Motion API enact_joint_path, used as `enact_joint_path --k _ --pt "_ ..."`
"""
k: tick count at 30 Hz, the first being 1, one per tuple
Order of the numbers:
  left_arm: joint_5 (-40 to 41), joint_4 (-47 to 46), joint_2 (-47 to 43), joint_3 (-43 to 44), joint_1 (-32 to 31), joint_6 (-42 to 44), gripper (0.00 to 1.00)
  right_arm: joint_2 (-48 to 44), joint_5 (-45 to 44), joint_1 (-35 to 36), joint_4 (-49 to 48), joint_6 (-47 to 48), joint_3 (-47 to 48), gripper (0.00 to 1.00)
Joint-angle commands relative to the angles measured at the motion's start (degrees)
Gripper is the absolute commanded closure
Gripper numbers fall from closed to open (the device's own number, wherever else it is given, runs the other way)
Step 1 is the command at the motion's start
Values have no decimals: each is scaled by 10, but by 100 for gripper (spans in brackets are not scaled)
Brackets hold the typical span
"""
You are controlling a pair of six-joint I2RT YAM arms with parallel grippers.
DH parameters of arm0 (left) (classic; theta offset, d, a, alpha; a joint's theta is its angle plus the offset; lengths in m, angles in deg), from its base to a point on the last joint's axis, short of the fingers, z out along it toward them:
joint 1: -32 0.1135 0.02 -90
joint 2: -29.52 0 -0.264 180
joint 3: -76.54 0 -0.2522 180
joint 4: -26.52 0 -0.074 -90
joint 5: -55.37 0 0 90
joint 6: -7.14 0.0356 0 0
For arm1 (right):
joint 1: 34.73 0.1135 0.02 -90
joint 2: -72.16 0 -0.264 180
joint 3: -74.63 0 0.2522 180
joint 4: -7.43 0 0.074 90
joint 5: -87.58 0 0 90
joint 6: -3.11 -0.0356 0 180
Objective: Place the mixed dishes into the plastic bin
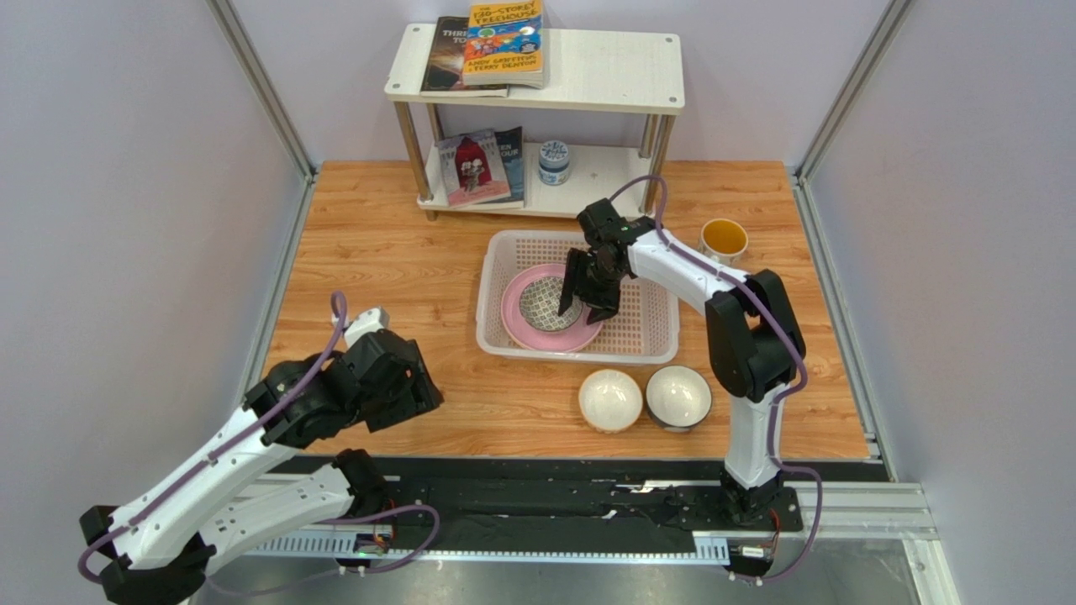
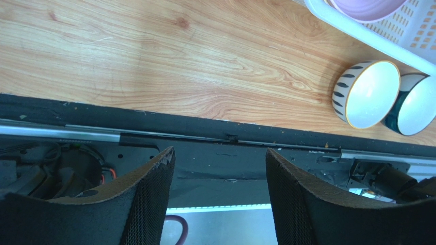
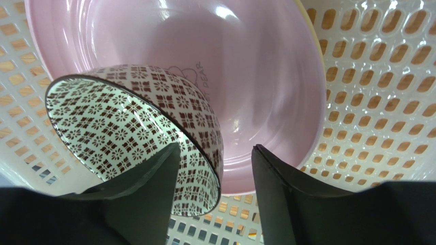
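Note:
The white plastic bin point(image 1: 657, 340) holds a pink plate point(image 1: 520, 330), and a grey patterned bowl point(image 1: 546, 300) rests tilted on that plate. My right gripper point(image 1: 591, 303) hangs over the bowl inside the bin. In the right wrist view the gripper point(image 3: 215, 153) is open: one finger is inside the patterned bowl point(image 3: 128, 112), the other stands clear of its rim over the pink plate point(image 3: 245, 76). Two white bowls point(image 1: 610, 400) point(image 1: 678, 396) stand on the table in front of the bin. A mug with yellow inside point(image 1: 724, 237) stands right of the bin. My left gripper point(image 2: 220, 168) is open and holds nothing.
A white two-tier shelf point(image 1: 632, 76) with books and a small blue-white jar point(image 1: 553, 161) stands behind the bin. Grey walls close in the wooden table on both sides. In the left wrist view the black base rail point(image 2: 215, 135) runs along the table's near edge.

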Motion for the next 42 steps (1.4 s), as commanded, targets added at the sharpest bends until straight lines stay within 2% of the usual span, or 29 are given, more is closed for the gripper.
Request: enact_joint_path --k 1,6,11,15,17,23,25,30,38,42 --pt "-28 -62 24 -13 2 30 30 -71 9 3 -29 -8 -6 37" --pt "-117 -134 117 -36 1 71 28 -132 2 2 14 -7 16 34" --pt "-182 -304 153 -85 -2 62 28 -232 -21 2 77 1 21 33" --pt "-178 -326 252 -56 -28 75 28 -322 -39 -1 99 -6 -35 33" --pt "-171 -342 281 -39 -63 69 28 -375 -46 -5 99 -14 -62 33" --pt "-169 -457 382 -35 -126 1 28 -473 -60 -6 107 -35 -159 33" --pt "-139 -495 412 -33 -146 -15 28 -492 -60 -6 110 -42 -175 33" --pt "-82 -523 449 -14 -158 -34 28 -525 -62 -7 126 -40 -190 33" --pt "-78 -489 475 74 -161 -2 28 -537 -66 -16 139 -34 -189 33" --pt "-89 -460 528 113 -161 1 28 -540 -60 -24 141 -29 -188 33"
